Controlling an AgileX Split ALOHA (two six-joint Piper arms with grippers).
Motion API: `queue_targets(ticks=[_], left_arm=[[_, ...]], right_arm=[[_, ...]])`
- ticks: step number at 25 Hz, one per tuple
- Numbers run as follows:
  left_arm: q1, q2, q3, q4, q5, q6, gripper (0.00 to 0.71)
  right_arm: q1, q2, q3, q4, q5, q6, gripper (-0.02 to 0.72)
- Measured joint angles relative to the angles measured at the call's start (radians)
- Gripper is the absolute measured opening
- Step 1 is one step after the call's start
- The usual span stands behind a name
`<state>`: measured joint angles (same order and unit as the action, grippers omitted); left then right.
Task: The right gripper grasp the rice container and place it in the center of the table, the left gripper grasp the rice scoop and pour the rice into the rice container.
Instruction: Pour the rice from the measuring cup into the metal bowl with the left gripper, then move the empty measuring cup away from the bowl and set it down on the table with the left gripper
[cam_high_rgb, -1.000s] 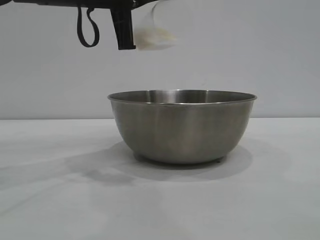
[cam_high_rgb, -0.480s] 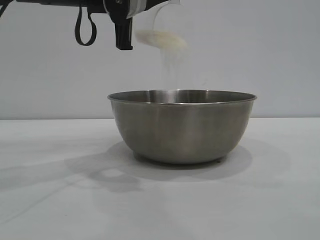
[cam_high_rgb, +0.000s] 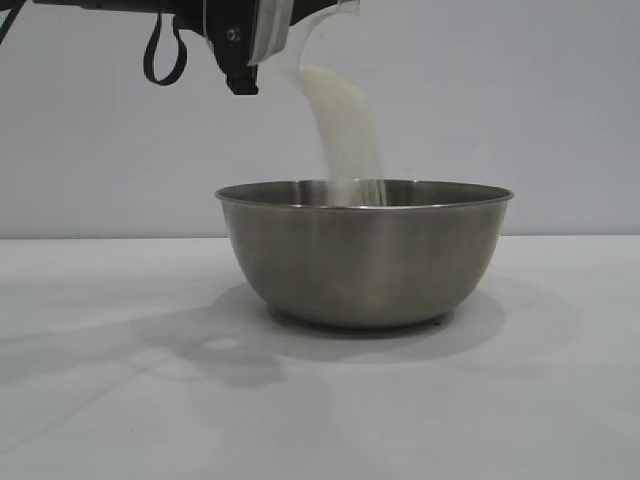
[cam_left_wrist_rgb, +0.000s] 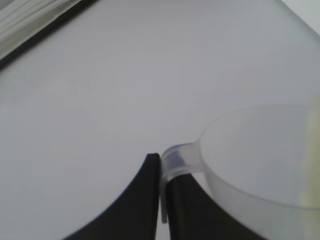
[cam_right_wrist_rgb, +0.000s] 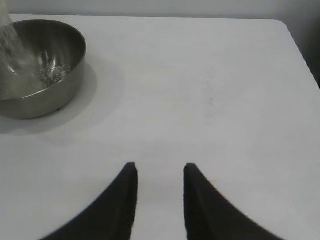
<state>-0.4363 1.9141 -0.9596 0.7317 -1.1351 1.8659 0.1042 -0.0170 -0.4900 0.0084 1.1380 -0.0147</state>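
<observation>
Exterior view: the scoop (cam_high_rgb: 300, 25) is held tipped above the bowl (cam_high_rgb: 365, 255), which stands mid-bench (cam_high_rgb: 100, 400), and rice (cam_high_rgb: 345, 120) is seen falling in a stream inside the rim. The left gripper (cam_left_wrist_rgb: 161, 187) is clamped tight on the scoop's handle. The right gripper (cam_right_wrist_rgb: 159, 172) is parked well apart from the bowl, part open and empty. The tilt should be deepened slowly, with the stream kept centred, until the scoop is emptied.
</observation>
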Motion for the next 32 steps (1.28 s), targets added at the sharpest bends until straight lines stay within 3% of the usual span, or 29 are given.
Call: queue_targets(ticks=[10, 22, 26, 32], left_arm=[[0.000, 0.000, 0.000, 0.049, 0.000, 0.194, 0.000], [0.000, 0.000, 0.000, 0.089, 0.000, 0.237, 0.000], [0.000, 0.000, 0.000, 0.059, -0.002, 0.168, 0.000], [0.000, 0.000, 0.000, -0.004, 0.000, -0.137, 0.000]], right_arm=[[0.000, 0.000, 0.000, 0.000, 0.000, 0.000, 0.219], [0.000, 0.000, 0.000, 0.000, 0.000, 0.000, 0.219], [0.000, 0.000, 0.000, 0.000, 0.000, 0.000, 0.219], [0.000, 0.000, 0.000, 0.002, 0.000, 0.000, 0.219]])
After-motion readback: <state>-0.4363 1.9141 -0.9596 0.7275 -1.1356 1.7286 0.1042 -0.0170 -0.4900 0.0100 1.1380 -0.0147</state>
